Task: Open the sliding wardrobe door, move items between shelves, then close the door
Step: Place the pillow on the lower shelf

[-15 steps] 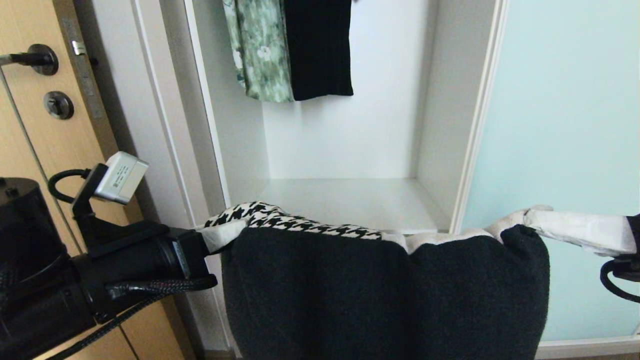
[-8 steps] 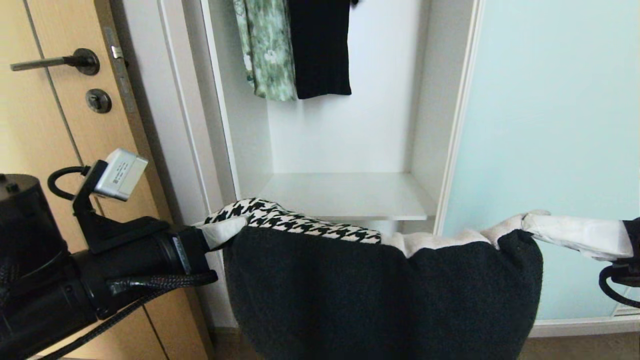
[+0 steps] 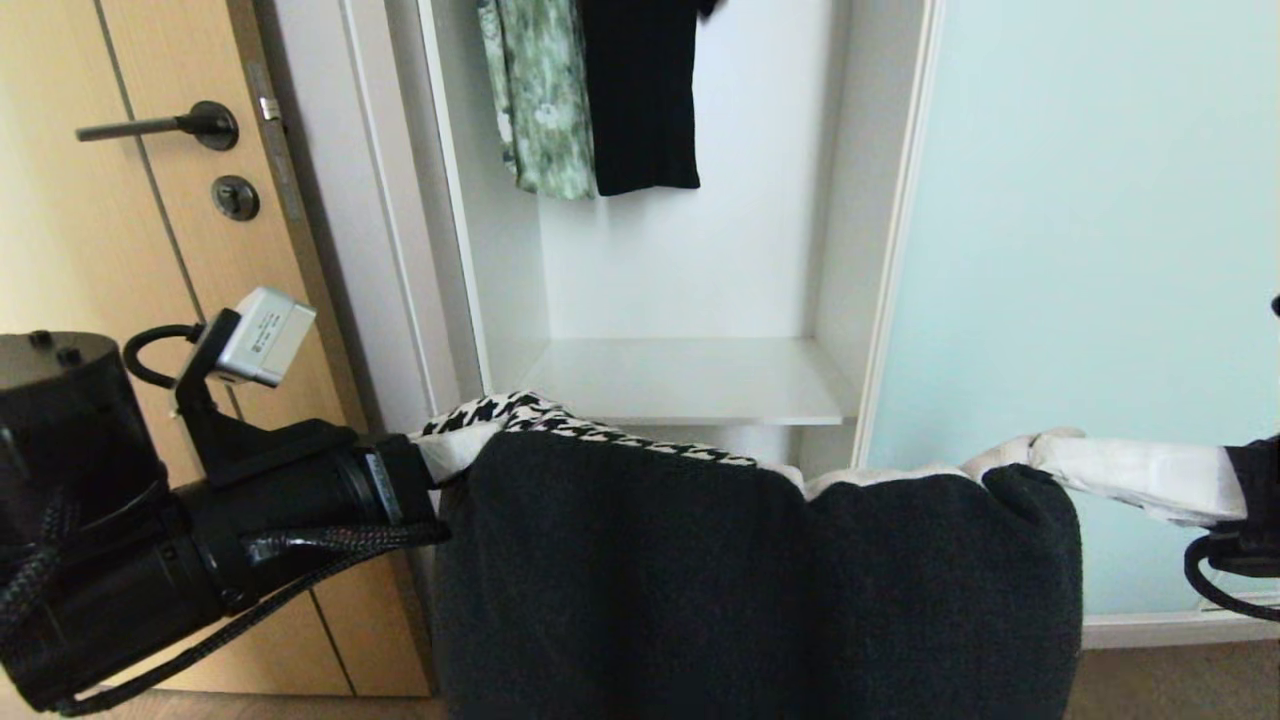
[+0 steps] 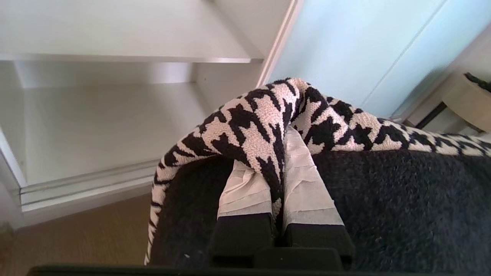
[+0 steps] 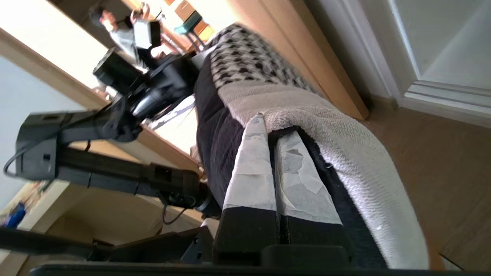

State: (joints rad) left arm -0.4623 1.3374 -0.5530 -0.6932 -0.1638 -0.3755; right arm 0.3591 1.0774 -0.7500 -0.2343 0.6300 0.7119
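1. Head view: the wardrobe stands open, its sliding door (image 3: 1090, 300) pushed to the right of the opening. A bare white shelf (image 3: 690, 385) spans the opening, with a green floral garment (image 3: 540, 100) and a black garment (image 3: 640, 95) hanging above it. In front of the shelf and below its edge, a folded black blanket (image 3: 760, 590) with a houndstooth piece on top hangs between both arms. The left gripper (image 3: 450, 455) holds its left end, the right gripper (image 3: 1040, 455) its right end. A tan door (image 3: 150, 250) stands left of the wardrobe.
2. Left wrist view: the taped fingers (image 4: 307, 191) are pinched together on the houndstooth fold.
3. Right wrist view: the taped fingers (image 5: 249, 172) are pressed together on the blanket's beige and black edge.
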